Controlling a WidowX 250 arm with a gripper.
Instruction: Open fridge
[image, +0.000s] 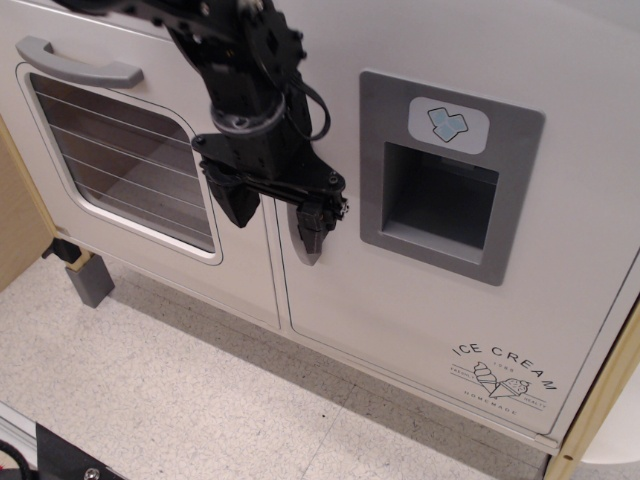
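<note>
The fridge door (400, 300) is white and shut, with a grey dispenser panel (450, 190), a blue ice-cube icon (448, 123) and an "ICE CREAM" print (503, 378). Its vertical grey handle (307, 254) runs along the door's left edge; only the lower end shows below my arm. My black gripper (275, 218) is open and empty, close in front of the handle. One of its fingers (312, 228) lies over the handle. The other finger (238, 205) lies over the right edge of the oven door.
The windowed oven door (130, 160) with its horizontal grey handle (75, 65) is to the left. A wooden panel (15, 220) and a grey foot (88, 282) stand at the far left on the speckled floor (200, 400). A wooden post (600, 400) stands at the right.
</note>
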